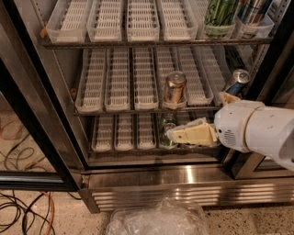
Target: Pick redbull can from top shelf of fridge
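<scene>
A slim blue-and-silver redbull can (pixel 236 81) with a shiny lid leans at the right end of the middle rack. Another blue-and-silver can (pixel 251 11), its top cut off, stands on the top shelf (pixel 151 42) beside a green-and-black can (pixel 220 13). A copper-gold can (pixel 175 88) stands mid-rack. My gripper (pixel 192 134), cream-coloured on a white arm, points left in front of the lowest rack of the fridge (pixel 183 176). It sits below and left of the leaning redbull can, not touching it.
White slotted lane trays (pixel 133 78) fill the racks. A green can stands on the lowest rack by my gripper's tip. The black-framed door (pixel 32 119) hangs open at the left. Cables (pixel 23 211) and a crumpled plastic bag (pixel 156 220) lie on the floor.
</scene>
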